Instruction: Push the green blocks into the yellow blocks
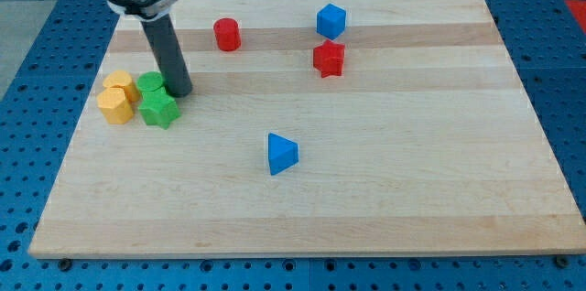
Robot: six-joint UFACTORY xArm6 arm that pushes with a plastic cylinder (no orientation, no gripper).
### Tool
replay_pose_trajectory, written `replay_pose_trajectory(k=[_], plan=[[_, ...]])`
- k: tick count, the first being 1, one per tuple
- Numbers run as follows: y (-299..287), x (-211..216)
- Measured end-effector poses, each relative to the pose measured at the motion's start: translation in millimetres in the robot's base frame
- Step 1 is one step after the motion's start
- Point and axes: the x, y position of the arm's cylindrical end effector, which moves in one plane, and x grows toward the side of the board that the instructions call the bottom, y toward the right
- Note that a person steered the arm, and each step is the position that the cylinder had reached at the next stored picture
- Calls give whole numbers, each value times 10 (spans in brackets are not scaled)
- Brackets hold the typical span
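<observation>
The dark rod comes down from the view's top left, nearly upright, and my tip (180, 91) sits touching the right side of the green cylinder (150, 83). There are no fingers here, only the rod.

The green star (158, 108) lies just below that cylinder. Only the green cylinder presses against the yellow blocks (117, 98) to their left; the star is just short of them.

The pale wooden worktop (412, 190) rests on a blue perforated base (568, 71). A red cylinder (226, 34), blue cube (330, 21), red star (329, 58) and blue wedge (281, 154) lie well apart.
</observation>
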Motion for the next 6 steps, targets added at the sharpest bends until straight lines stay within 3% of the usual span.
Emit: replay_pose_trajectory(k=[2,4,6], plan=[[-239,0],[543,20],[526,304]])
